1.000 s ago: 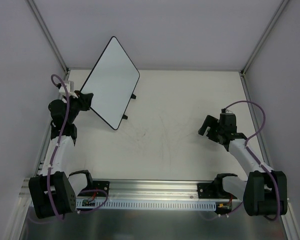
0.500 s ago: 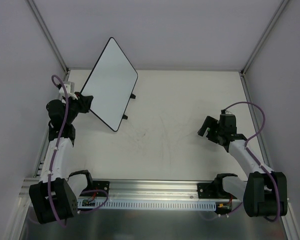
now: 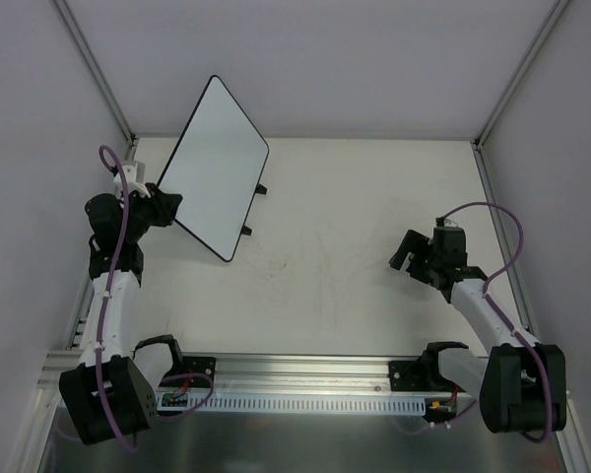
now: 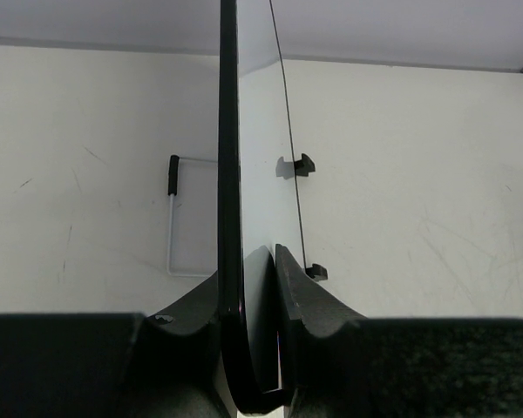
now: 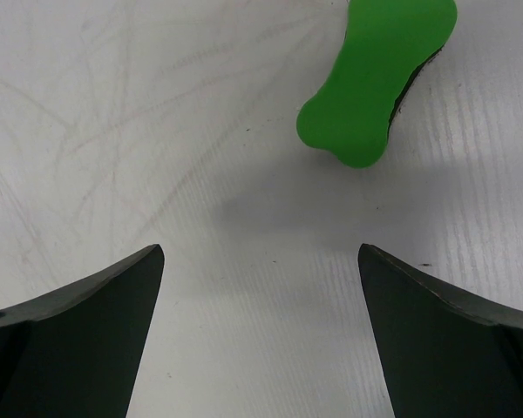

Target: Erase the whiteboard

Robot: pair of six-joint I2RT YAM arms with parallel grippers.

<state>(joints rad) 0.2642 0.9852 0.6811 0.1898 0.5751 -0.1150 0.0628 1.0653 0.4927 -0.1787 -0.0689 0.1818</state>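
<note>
Green eraser appears only before the open right claw; left claw clamps the whiteboard.

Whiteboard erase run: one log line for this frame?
left gripper: shut on whiteboard edge | board: tilted, no writing visible | right gripper: open over table | green eraser: on table ahead of it

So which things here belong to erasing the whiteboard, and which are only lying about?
For the job: whiteboard, clamped at its edge by the left gripper; green eraser, on the table just ahead of the open right gripper.
Lying about: nothing; the wire loop with black tip is the whiteboard's stand.
</note>
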